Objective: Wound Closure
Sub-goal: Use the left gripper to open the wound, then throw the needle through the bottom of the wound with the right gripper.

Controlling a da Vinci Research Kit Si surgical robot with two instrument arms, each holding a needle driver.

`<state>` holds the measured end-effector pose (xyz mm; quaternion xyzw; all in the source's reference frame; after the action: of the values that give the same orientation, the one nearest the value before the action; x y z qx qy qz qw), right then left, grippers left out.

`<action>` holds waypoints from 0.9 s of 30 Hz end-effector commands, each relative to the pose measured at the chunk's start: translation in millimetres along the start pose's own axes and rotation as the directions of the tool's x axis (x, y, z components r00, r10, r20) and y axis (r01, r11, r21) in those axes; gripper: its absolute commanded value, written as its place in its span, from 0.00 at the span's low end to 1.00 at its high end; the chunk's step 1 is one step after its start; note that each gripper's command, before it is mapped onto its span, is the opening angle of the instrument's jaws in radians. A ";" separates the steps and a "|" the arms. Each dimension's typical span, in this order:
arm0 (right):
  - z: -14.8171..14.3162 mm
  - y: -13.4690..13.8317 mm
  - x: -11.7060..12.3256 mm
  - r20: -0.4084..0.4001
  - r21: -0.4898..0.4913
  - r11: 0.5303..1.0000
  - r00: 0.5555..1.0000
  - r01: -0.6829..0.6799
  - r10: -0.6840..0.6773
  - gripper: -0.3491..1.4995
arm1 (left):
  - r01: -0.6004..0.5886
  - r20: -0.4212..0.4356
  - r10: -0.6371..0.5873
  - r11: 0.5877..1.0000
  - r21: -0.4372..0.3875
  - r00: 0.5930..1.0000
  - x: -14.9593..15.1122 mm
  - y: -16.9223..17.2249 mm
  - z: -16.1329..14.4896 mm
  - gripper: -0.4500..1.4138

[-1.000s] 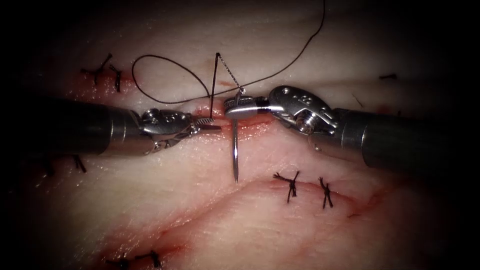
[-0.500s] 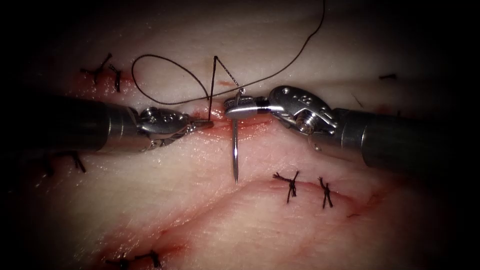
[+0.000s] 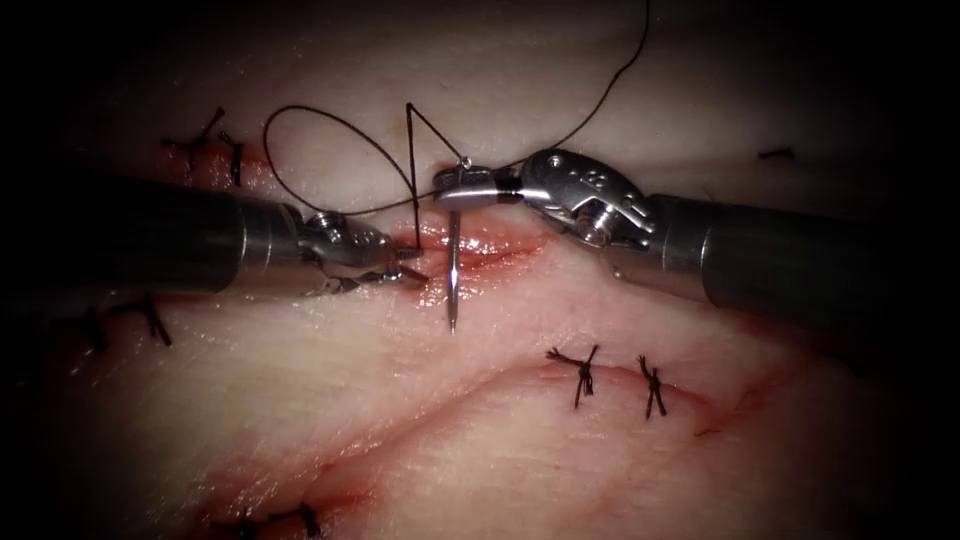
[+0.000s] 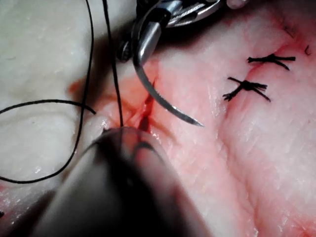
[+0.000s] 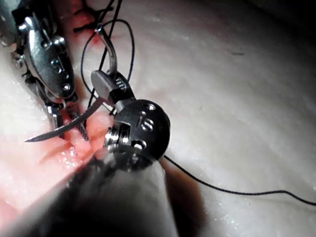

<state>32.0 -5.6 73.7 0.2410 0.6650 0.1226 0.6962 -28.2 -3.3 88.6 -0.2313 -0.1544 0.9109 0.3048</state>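
Note:
My right tool [image 3: 465, 187] is shut on the curved needle [image 3: 454, 270] close to its tail. The needle is out of the tissue and hangs over the cut [image 3: 490, 245], with its tip toward the near side. In the right wrist view the same jaws [image 5: 106, 84] clamp the needle [image 5: 64, 129]. My left tool [image 3: 412, 265] stands open at the left end of the cut with nothing between its jaws. The black thread [image 3: 330, 120] runs from the needle's tail up to a peak, then straight down into the cut beside the left tool. The needle [image 4: 158, 98] arcs above the tissue.
Finished black stitches lie on the tissue: two [image 3: 582, 372] below right, two [image 3: 215, 140] at the upper left, others at the left edge and bottom. A slack thread loop lies behind the left tool and trails off to the upper right. Red fluid wets the cut.
The right tool has carried the needle up and to the left. The thread's peak moved left with it. The left tool's jaws have parted and dipped slightly toward the cut.

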 end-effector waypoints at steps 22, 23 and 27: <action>1.5 3.8 -2.8 0.027 -0.170 0.970 0.985 0.172 -0.170 0.00 | -0.014 -0.015 0.014 1.000 -0.001 1.000 0.6 0.9 0.7 0.59; 1.7 3.7 -3.1 0.031 -0.167 0.970 0.984 0.176 -0.173 0.00 | -0.014 -0.017 0.014 1.000 -0.002 1.000 0.7 0.9 0.7 0.59; 2.1 3.2 -4.7 0.066 -0.129 0.972 0.980 0.196 -0.189 0.00 | -0.012 -0.030 0.012 1.000 -0.013 0.999 1.3 0.9 -0.1 0.55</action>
<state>33.3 -6.2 79.2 0.1314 0.6553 0.0926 0.7380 -28.8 -3.4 86.9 -0.2473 -0.1526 0.9083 0.3011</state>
